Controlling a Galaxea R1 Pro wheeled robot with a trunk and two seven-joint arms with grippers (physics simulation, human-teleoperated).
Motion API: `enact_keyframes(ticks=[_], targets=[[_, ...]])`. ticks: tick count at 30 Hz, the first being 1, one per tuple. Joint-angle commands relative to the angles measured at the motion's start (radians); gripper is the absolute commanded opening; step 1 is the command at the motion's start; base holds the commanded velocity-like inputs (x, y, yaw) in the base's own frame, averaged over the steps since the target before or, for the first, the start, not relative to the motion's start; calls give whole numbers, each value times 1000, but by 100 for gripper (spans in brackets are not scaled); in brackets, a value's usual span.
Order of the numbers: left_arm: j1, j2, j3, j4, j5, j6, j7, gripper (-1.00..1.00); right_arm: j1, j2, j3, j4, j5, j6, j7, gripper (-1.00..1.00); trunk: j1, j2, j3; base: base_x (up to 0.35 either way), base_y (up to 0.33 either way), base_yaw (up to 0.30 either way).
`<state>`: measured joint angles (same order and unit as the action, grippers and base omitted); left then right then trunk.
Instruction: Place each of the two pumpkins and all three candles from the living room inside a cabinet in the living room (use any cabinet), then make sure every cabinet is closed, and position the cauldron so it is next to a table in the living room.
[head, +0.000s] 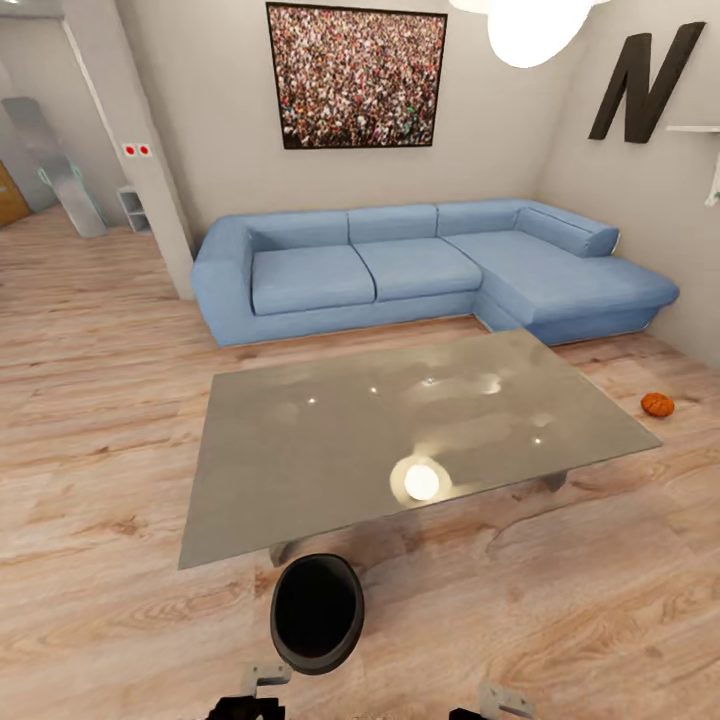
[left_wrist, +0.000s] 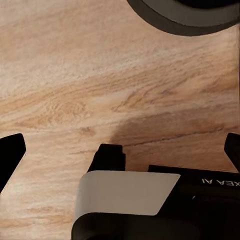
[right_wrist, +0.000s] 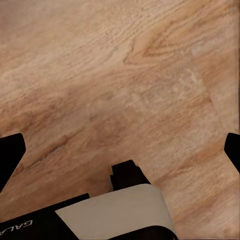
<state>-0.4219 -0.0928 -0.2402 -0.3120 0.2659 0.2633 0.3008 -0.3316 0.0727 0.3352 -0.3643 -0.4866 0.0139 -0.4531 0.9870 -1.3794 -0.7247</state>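
Observation:
A black round cauldron (head: 317, 610) stands on the wood floor right at the near edge of the grey glass-topped table (head: 300, 480); its rim (left_wrist: 185, 17) also shows in the left wrist view. One orange pumpkin (head: 657, 404) lies on the floor to the right of the table, near the sofa's chaise. My left gripper (left_wrist: 121, 152) hangs open over bare floor close to the cauldron, holding nothing. The right gripper (right_wrist: 121, 152) is open too, over bare floorboards. The candles and the cabinet are out of view.
A blue corner sofa (head: 420, 265) runs along the far wall behind the table. A framed crowd picture (head: 356, 75) hangs above it. A hallway opens at the far left past a wall corner (head: 150, 180). Wood floor surrounds the table.

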Motion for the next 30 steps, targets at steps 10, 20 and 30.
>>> enact_keyframes(ticks=[10,20,30], targets=[[1,0,-16,-2,10,-9,8,100,-1,-2,8,0,-7,3,-7,100,0,0,-9,-98,1,-254],[2,-1,-16,-2,11,-36,8,100,-1,-2,7,5,-7,3,-8,100,0,0,-17,-1,0,-254],[2,2,-18,-2,10,-36,8,100,-1,-2,7,8,-7,4,-9,100,0,0,-26,0,0,-254]])
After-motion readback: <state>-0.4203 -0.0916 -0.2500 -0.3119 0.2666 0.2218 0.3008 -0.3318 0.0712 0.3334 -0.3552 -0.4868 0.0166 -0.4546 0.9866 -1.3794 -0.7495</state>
